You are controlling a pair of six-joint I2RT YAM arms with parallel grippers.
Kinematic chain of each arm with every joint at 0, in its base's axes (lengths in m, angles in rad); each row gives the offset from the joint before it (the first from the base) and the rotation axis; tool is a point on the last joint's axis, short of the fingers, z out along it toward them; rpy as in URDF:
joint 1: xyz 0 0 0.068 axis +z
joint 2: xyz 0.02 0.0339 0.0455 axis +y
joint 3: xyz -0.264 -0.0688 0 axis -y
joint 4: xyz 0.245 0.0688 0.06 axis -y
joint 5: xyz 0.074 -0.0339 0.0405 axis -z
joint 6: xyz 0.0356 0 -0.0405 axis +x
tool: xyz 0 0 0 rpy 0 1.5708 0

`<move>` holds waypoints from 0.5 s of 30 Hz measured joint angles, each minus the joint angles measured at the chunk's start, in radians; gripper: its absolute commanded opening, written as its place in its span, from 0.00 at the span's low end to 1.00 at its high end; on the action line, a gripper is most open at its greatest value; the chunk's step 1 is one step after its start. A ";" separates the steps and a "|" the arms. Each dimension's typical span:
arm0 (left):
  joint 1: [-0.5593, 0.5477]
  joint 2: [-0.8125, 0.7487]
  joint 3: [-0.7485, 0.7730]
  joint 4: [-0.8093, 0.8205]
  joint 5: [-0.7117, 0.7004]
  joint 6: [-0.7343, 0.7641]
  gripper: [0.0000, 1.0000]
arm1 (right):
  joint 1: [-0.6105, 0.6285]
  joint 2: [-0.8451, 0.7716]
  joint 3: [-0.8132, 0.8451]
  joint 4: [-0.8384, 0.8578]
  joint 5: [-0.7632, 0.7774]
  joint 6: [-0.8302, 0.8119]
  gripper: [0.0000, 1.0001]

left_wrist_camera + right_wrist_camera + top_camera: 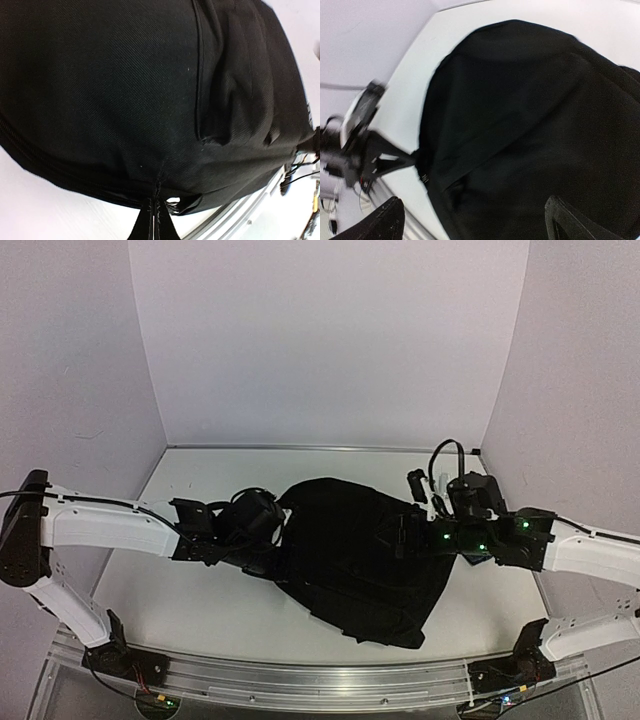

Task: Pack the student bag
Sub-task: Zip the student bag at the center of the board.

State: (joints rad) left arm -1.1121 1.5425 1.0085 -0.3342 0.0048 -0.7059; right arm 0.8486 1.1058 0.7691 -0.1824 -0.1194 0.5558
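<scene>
Student bag [360, 560] on the white tabletop [200, 600], seen from above and from both wrists. Much is hard to read: the black fabric swallows detail in the top view, so neither the bag's opening nor its straps can be made out, and whatever is inside is hidden. The dark ends of both arms merge with the bag's outline there. The right wrist view is blurred. In the left wrist view the bag fills nearly the whole picture and is cut off at top and left; only a stitched seam [200, 75] and a soft fold beside it show.

The bag lies flat, its long axis running obliquely: the broader, rounded end points toward the far wall and slightly left, the narrower end toward the near edge and right.

The left gripper [152, 220] is at the bag's left edge, fingers clenched together with their tips touching the fabric; whether a fold is pinched between them cannot be told. The right gripper [474, 200] hangs over the bag's right side, fingers [385, 222] released and spread wide, with black fabric showing between them.
</scene>
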 measured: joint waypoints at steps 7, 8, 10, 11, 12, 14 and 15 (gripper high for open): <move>0.075 -0.081 -0.064 0.066 0.069 0.005 0.00 | 0.286 0.129 0.160 0.032 0.103 -0.148 0.94; 0.082 -0.092 -0.076 0.078 0.081 0.007 0.00 | 0.310 0.157 0.170 0.033 0.125 -0.163 0.94; 0.098 -0.113 -0.102 0.108 0.107 0.007 0.00 | 0.358 0.221 0.183 0.032 0.176 -0.197 0.94; 0.105 -0.120 -0.111 0.121 0.117 0.007 0.00 | 0.375 0.246 0.186 0.031 0.196 -0.210 0.94; 0.112 -0.125 -0.120 0.135 0.127 0.007 0.00 | 0.388 0.269 0.186 0.030 0.217 -0.224 0.94; 0.123 -0.132 -0.133 0.158 0.141 0.005 0.00 | 0.409 0.314 0.187 0.025 0.262 -0.251 0.93; 0.128 -0.133 -0.136 0.164 0.149 0.004 0.00 | 0.418 0.335 0.188 0.023 0.287 -0.264 0.93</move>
State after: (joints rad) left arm -0.9845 1.4091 0.8722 -0.1703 0.1542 -0.7020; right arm 1.2668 1.4407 0.9572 -0.1595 0.1673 0.2919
